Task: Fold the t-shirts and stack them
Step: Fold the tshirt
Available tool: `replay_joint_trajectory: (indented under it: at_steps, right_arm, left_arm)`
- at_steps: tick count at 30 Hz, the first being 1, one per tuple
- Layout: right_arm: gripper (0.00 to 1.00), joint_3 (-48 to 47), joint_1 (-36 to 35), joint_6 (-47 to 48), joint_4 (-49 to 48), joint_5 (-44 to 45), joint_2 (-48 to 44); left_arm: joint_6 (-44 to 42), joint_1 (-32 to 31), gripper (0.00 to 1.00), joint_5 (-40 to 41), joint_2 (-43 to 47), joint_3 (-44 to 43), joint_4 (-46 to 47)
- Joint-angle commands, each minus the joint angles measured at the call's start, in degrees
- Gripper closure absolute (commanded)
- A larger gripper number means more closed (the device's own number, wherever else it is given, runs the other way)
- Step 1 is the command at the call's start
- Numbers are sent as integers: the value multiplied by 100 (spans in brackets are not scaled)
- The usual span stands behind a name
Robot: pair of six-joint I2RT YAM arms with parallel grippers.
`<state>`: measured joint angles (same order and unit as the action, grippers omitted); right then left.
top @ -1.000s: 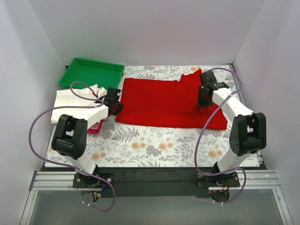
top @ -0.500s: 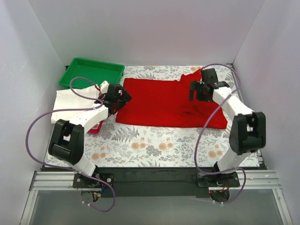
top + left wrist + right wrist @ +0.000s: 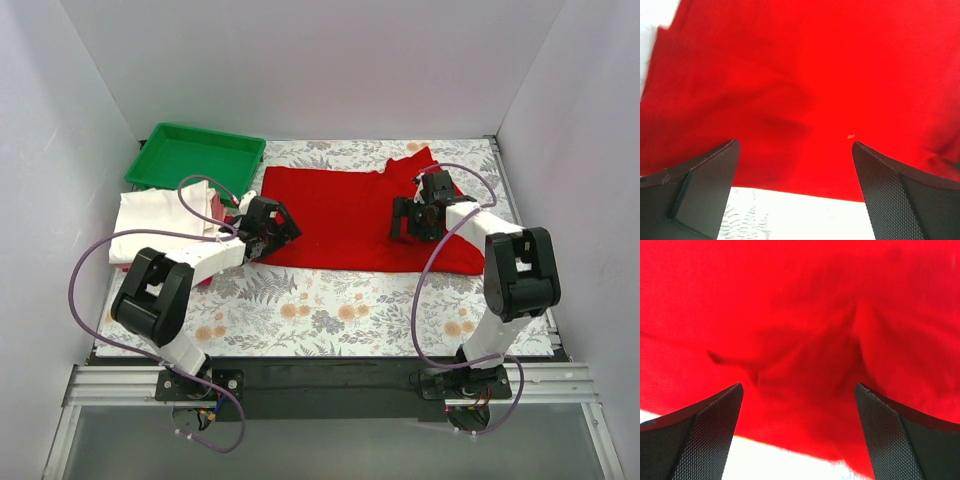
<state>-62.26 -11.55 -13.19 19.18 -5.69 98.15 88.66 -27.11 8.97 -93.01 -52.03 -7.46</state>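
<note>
A bright red t-shirt (image 3: 345,215) lies spread flat at the back middle of the floral table cover. My left gripper (image 3: 282,228) stands open over its near left edge. My right gripper (image 3: 410,220) stands open over its right part. In the left wrist view the red t-shirt (image 3: 805,75) fills the frame, and its near hem runs between the fingertips of my open left gripper (image 3: 795,150). In the right wrist view wrinkled red t-shirt cloth (image 3: 805,340) lies under my open right gripper (image 3: 799,390). A cream-white t-shirt (image 3: 150,225) lies at the left.
A green tray (image 3: 195,155) stands at the back left, behind the cream-white t-shirt. A strip of red cloth (image 3: 215,205) shows at that shirt's right edge. White walls close in the left, back and right. The floral cover (image 3: 330,310) is bare along the front.
Both grippers went from shut to open and let go of the red t-shirt. The left one shifted right along the near edge; the right one moved left and nearer.
</note>
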Motion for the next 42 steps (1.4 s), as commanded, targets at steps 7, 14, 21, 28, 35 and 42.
replay_joint_trajectory:
  at_steps: [7,14,21,28,35,42]
  right_arm:
    - [2,-1164,127,45,-713,199,1188]
    - [2,-2103,250,27,-1768,543,1829]
    - [2,-2853,329,290,-1751,51,1867]
    - [2,-2056,329,423,-1602,-2,997]
    - [2,-667,329,63,-1312,-520,390]
    - [2,-418,224,-254,-1346,-1180,758]
  left_arm:
    - [-42,13,4,684,-156,307,-501]
    - [-42,13,4,588,-200,325,-519]
    - [-60,22,3,500,-112,325,-510]
    - [-42,4,3,412,46,378,-510]
    - [-103,13,3,456,248,352,-510]
    - [-121,13,2,483,231,317,-510]
